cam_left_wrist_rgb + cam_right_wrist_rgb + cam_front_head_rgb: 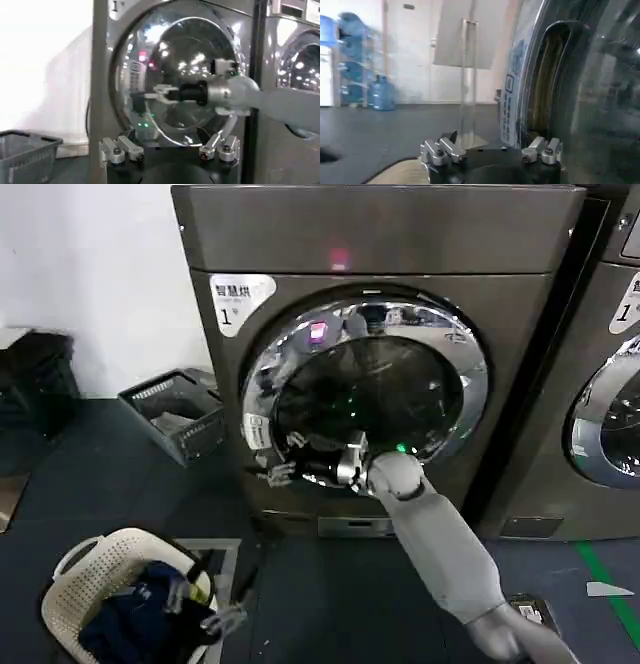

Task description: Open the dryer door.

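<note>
Head view puts the right gripper (pixel 283 469) at the lower left rim of the dryer door (pixel 365 389), its arm reaching up from the lower right of the scene. The fingers lie against the chrome ring near a small label strip; whether they have closed on anything cannot be told from here. The door is set in the front of the dryer (pixel 370 244), which carries a white "1" sticker (pixel 238 299) above and left of the gripper and a pink indicator light (pixel 340 257) higher still.

From the left wrist view, the right gripper (pixel 150 95) juts sideways off a grey round wrist joint, its tips at the door's left edge by the recessed handle. The left gripper (pixel 170 148) sits low in front of the machine, its two fingers spread wide apart with nothing between them.

The right wrist view has the right gripper's fingers (pixel 442 150) spread, one finger beside the door's handle recess (pixel 547 85).

Below and left of the right gripper, a white laundry basket (pixel 105 569) holds dark clothes, and a grey crate (pixel 175 414) stands by the wall.
</note>
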Robot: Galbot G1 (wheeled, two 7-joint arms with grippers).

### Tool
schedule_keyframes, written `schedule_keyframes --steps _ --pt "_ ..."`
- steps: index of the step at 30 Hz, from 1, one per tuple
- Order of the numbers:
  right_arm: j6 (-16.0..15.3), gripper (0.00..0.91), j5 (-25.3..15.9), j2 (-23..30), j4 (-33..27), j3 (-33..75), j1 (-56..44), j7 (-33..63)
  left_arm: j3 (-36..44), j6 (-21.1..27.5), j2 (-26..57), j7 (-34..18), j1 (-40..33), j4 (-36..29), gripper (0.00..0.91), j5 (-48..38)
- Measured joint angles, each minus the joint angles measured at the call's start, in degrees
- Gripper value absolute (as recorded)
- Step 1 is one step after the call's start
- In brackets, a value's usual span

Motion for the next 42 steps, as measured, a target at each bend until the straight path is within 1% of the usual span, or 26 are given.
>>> schedule_keyframes --steps 4,7,10,14,20,24,28,30,33,36,40,42 --pt "-1.0 0.907 2.7 -3.6 4.2 0.9 -1.7 -3.9 -5.5 3.0 3.6 -1.1 -3.5 1.2 0.907 -5.2" --pt "-2.1 0.907 4.3 -6.5 7.9 2.1 -3.6 -7.3 -9.2 4.2 7.5 -1.8 -6.5 2.6 0.907 -8.7" --pt "-2.9 0.907 5.1 -8.9 11.1 3.0 -5.5 -9.8 -10.5 4.4 11.6 -3.6 -9.0 4.5 0.907 -12.1" --pt "-4.5 0.907 6.4 -11.7 14.8 4.4 -8.2 -13.9 -10.0 3.8 16.3 -5.3 -11.6 7.4 0.907 -16.6" --pt "-6.4 0.907 7.2 -15.0 18.7 7.0 -11.6 -20.6 -6.9 3.4 22.1 -5.7 -15.8 11.5 0.907 -21.6" --pt "-6.0 0.907 9.1 -17.1 21.0 9.2 -14.0 -22.9 -4.4 2.7 25.9 -5.5 -18.6 15.5 0.907 -24.4" --pt "-6.2 0.907 9.4 -19.0 23.5 11.6 -16.8 -24.5 -0.8 2.7 29.0 -5.4 -21.9 20.3 0.907 -26.3" --pt "-5.6 0.907 9.8 -20.0 24.7 13.0 -18.3 -25.7 1.1 2.5 30.2 -5.5 -23.5 22.1 0.907 -26.8" --pt "-4.5 0.907 10.6 -21.6 26.4 15.7 -21.2 -26.7 4.6 0.2 32.2 -4.0 -26.4 25.1 0.907 -25.4" --pt "-3.8 0.907 11.8 -22.9 28.3 18.9 -24.3 -26.8 8.8 -0.5 33.6 -2.7 -29.6 27.9 0.907 -25.5" --pt "-2.6 0.907 13.4 -24.9 29.1 26.5 -30.0 -26.8 15.3 -0.8 34.1 -0.8 -34.5 29.9 0.907 -25.6" --pt "-2.4 0.907 14.4 -25.0 29.1 30.9 -33.0 -26.5 18.8 -0.8 33.9 -0.2 -36.7 30.2 0.907 -25.6"
